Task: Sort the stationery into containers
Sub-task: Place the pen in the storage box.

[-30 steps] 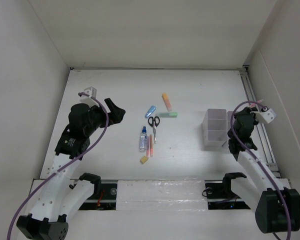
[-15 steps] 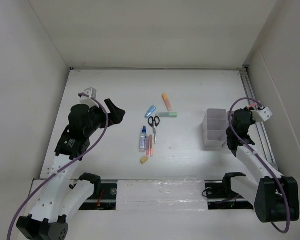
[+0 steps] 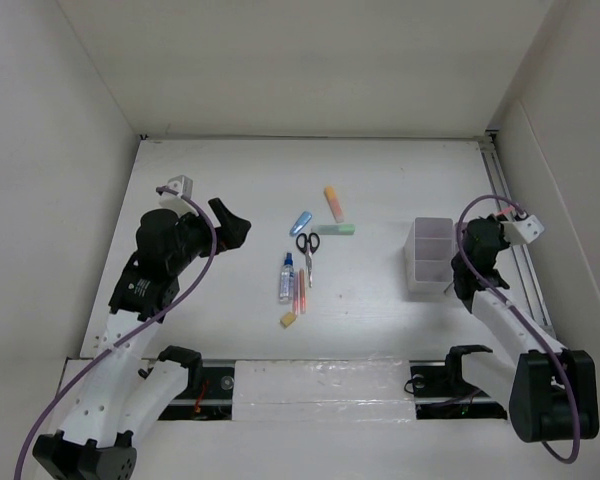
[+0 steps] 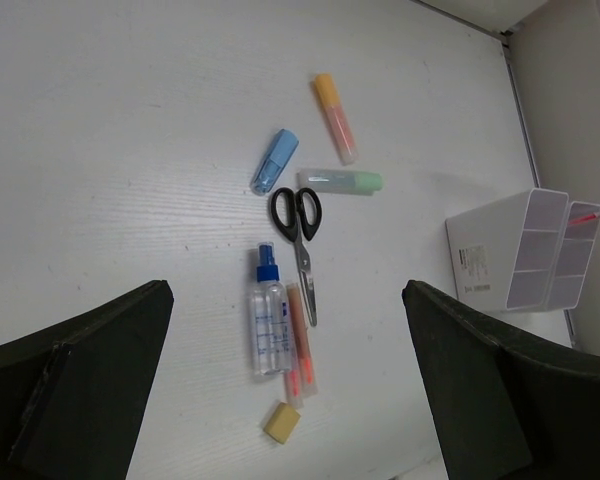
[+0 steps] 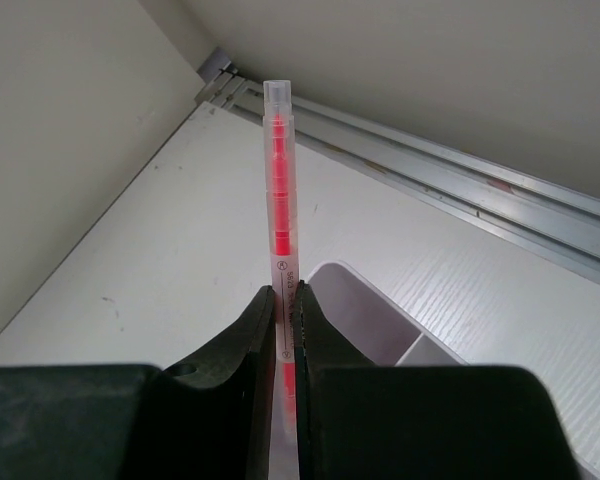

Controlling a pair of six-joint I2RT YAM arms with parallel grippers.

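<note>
Pen [image 5: 279, 230] (pinched by right fingers [image 5: 248, 335]) near bin rim [image 5: 365, 287].

White table [image 4: 130, 150], inspected. Well ahead of the left gripper [image 3: 232, 222], grouped: scissors [image 4: 300, 250], glue bottle [image 4: 269, 320], red pens [image 4: 298, 345], yellow eraser [image 4: 282, 422], orange marker [image 4: 334, 117], green marker [image 4: 340, 181], blue marker [image 4: 274, 161]. Bins [image 4: 525, 262] stand just below the right gripper [image 5: 285, 305].

A lab test cell: bare white walls [image 3: 310, 60] enclose a rail-edged white table [image 3: 230, 180].
</note>
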